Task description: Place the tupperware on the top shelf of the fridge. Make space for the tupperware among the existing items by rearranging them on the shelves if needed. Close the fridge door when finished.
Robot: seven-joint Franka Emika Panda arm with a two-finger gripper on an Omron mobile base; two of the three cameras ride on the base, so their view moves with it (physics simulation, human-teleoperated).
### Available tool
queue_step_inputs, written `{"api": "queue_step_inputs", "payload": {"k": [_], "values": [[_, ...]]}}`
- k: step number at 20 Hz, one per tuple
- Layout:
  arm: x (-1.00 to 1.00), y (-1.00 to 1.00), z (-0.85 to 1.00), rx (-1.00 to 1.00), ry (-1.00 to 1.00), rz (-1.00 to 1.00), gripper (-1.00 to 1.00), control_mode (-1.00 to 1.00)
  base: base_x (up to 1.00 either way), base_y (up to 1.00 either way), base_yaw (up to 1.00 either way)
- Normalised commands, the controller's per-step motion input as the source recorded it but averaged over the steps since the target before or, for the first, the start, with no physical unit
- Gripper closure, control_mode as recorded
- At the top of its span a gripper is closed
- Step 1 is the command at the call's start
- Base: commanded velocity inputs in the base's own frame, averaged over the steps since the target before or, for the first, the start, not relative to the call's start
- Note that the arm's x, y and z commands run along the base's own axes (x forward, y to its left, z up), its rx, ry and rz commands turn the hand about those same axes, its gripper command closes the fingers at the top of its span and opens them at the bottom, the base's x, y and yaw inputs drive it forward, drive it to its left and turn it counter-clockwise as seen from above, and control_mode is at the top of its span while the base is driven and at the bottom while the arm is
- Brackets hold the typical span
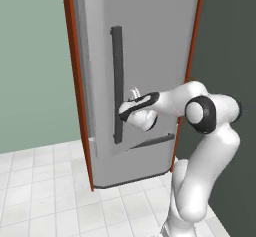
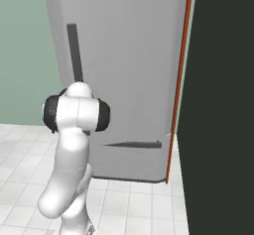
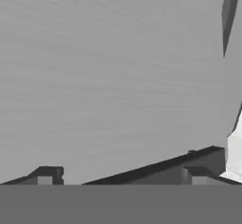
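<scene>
The tool [image 1: 131, 100] hangs released, fingers spread wide, right beside the long dark vertical handle [image 1: 117, 81] of the partly open light-grey fridge door [image 1: 150, 41], gripping nothing.

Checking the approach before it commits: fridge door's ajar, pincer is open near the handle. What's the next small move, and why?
Probably push the door on until it is shut, without gripping the handle. The fridge door still stands ajar, the jaws stand wide open with nothing between them, and the hand view has the door panel close ahead, so the door must be pushed shut.
</scene>
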Motion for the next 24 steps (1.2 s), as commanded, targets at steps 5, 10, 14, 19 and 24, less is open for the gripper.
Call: {"api": "queue_step_inputs", "payload": {"k": [5,10,14,19,24], "values": [[0.59,0.39,0.90,-0.05,0.11,-0.31,-1.00,-1.00,0.00,0.00,0.00],[0.90,0.03,0.95,0.00,0.10,-0.28,-1.00,-1.00,0.00,0.00,0.00],[0.96,0.10,0.98,0.00,0.13,-0.26,-1.00,-1.00,0.00,0.00,0.00],[0.98,0.42,0.81,0.00,0.18,-0.19,-1.00,-1.00,0.00,0.00,0.00],[0.93,0.48,0.49,0.00,0.22,-0.17,-1.00,-1.00,0.00,0.00,0.00]]}}
